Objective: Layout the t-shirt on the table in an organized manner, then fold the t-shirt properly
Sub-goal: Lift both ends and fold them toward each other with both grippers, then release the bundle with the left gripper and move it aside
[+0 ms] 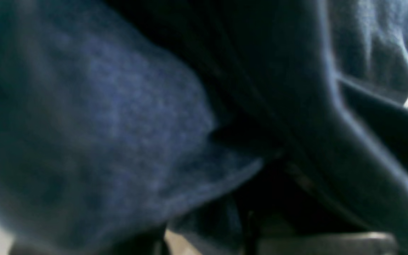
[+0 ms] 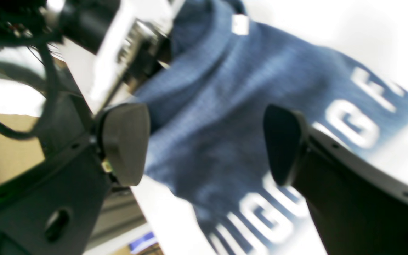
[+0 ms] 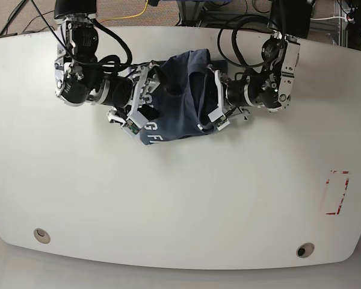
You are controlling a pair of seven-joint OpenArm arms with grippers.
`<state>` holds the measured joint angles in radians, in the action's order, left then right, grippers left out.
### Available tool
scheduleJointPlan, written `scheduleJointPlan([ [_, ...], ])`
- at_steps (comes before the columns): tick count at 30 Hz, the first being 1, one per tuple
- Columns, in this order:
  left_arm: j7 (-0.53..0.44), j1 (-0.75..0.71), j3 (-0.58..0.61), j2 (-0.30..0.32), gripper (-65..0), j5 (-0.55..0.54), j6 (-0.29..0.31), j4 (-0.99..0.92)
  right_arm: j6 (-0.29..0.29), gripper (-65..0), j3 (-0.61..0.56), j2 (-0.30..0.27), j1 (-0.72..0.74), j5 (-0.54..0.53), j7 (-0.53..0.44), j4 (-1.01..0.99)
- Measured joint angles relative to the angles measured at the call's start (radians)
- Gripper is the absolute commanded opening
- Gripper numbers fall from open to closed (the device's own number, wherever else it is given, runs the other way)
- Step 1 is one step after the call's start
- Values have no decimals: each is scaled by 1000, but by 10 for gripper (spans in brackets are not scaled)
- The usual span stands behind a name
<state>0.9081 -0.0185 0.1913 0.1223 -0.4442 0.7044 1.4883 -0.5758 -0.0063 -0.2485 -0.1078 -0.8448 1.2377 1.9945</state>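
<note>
The navy t-shirt (image 3: 177, 90) lies bunched at the back middle of the white table (image 3: 180, 198), its white lettering (image 3: 153, 133) along its left side. My right gripper (image 3: 142, 109) is at the shirt's left edge. In the right wrist view its fingers (image 2: 124, 143) stand wide apart, open, with the lettered t-shirt (image 2: 225, 106) just beyond the gap. My left gripper (image 3: 209, 103) is pressed into the shirt's right side, shut on a fold of it. Blurred blue t-shirt cloth (image 1: 119, 124) fills the left wrist view and hides the fingers.
A red rectangular mark (image 3: 337, 192) sits on the table's right side. Two round grommet holes (image 3: 41, 235) (image 3: 305, 249) lie near the front edge. Cables and arm bases crowd the back edge behind the shirt.
</note>
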Motion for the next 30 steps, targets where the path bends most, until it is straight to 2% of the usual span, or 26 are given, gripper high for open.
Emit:
scheduleJointPlan([
  [4, 38, -12, -34, -1, -619, 27, -1, 47, 0, -176, 1, -51, -16, 2, -30, 0],
  [12, 63, -20, -111, 3, -600, 51, -8, 165, 0, -176, -2, -53, -24, -1, -34, 0],
  [18, 56, -33, -187, 3, -492, 51, -8, 219, 0, -176, -1, -54, -25, 2, -34, 0],
  [24, 69, -45, -230, 5, -444, 53, -7, 292, 0, -176, -2, -53, -23, -1, -34, 0],
  [28, 58, -39, -336, 8, -444, 33, -3, 345, 0, -176, -1, -53, -17, 2, -33, 0],
  [30, 51, -30, -408, 32, -446, 29, 3, 352, 0, -176, -2, -52, -4, 2, -30, 0],
])
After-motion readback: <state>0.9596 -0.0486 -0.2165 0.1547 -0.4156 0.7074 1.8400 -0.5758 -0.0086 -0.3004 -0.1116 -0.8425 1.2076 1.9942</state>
